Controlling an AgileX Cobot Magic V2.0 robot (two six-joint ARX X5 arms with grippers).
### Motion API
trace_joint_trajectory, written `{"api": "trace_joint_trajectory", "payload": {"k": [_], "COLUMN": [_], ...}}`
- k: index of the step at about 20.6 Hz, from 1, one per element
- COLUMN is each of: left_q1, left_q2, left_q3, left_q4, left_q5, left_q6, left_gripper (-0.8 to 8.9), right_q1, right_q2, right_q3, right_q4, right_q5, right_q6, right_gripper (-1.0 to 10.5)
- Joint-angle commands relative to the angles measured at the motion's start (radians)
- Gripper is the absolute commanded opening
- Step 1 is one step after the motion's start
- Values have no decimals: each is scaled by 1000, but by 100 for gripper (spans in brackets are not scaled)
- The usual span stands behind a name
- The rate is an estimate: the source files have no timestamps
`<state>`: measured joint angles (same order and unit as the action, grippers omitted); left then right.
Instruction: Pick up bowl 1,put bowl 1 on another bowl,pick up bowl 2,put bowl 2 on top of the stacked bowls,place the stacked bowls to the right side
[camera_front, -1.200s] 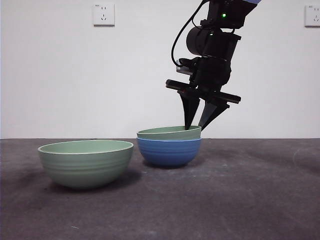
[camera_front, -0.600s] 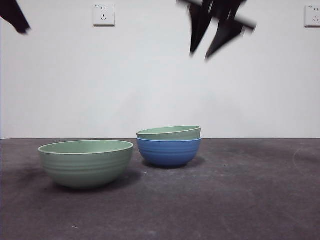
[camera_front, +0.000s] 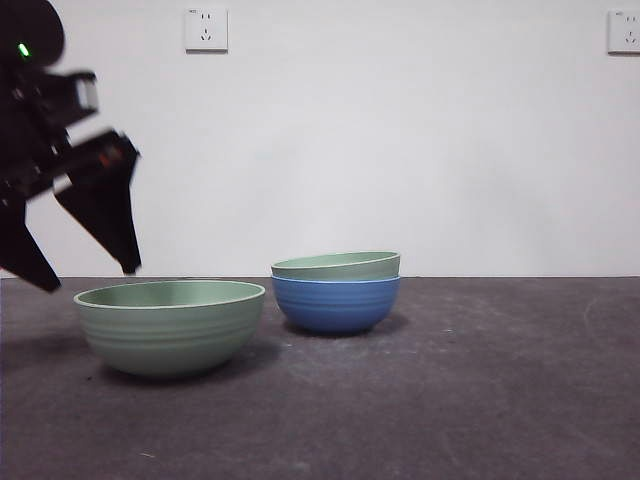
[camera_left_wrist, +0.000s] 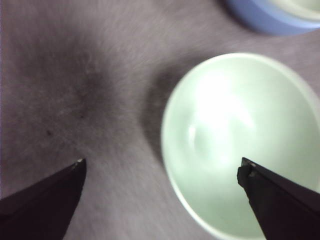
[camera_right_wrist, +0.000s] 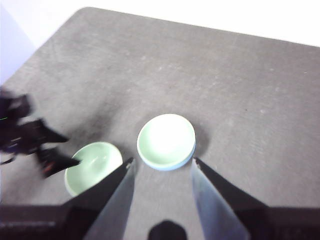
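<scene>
The blue ridged bowl (camera_front: 335, 305) stands mid-table with one pale green bowl (camera_front: 336, 265) nested in it, slightly tilted. A second pale green bowl (camera_front: 170, 325) sits alone to their left, nearer the camera. My left gripper (camera_front: 80, 272) hangs open just above that bowl's left rim. In the left wrist view its jaws straddle the rim of the green bowl (camera_left_wrist: 240, 140), one over the bowl and one over the table. My right gripper (camera_right_wrist: 163, 161) is open and high above the table, looking down on the nested pair (camera_right_wrist: 166, 140) and the lone green bowl (camera_right_wrist: 93, 167).
The dark grey table (camera_front: 480, 380) stretches to the right of the bowls. White wall behind carries two sockets (camera_front: 206, 29). The right wrist view shows the left arm (camera_right_wrist: 25, 137) beside the lone bowl, near the table's rounded corner.
The right gripper let go of the green bowl on the blue one and rose out of the front view. The left gripper came down from the top left corner to the lone green bowl.
</scene>
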<state>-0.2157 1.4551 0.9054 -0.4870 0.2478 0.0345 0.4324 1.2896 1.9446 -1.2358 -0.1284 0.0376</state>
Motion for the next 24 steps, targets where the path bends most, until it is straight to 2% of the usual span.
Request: {"api": "trace_joint_trajectory", "payload": {"k": [1, 2, 6, 9, 17, 22, 24], "left_q1": [-10, -13, -14, -14, -14, -15, -15], "left_q2": [55, 69, 102, 102, 102, 101, 100], "left_q3": [1, 1, 1, 1, 2, 6, 18], "left_q4": [28, 34, 39, 45, 46, 43, 34], "left_q5": [-14, -17, -12, -4, 22, 27, 57], "left_q6": [-14, -17, -37, -47, -92, -92, -92], "left_gripper": [561, 545, 179, 54, -15, -8, -8], "right_q1": [2, 2, 2, 2, 2, 2, 2], "right_q2": [-49, -68, -136, -153, -160, -158, -158], "right_q3": [-4, -4, -4, -4, -5, -5, -5], "right_q4": [-35, -46, -79, -97, -133, -133, -133], "right_q5": [-3, -3, -2, 0, 0, 0, 0], "right_q6": [-6, -6, -6, -6, -6, -10, -10], "right_gripper": [189, 189, 189, 189, 189, 189, 189]}}
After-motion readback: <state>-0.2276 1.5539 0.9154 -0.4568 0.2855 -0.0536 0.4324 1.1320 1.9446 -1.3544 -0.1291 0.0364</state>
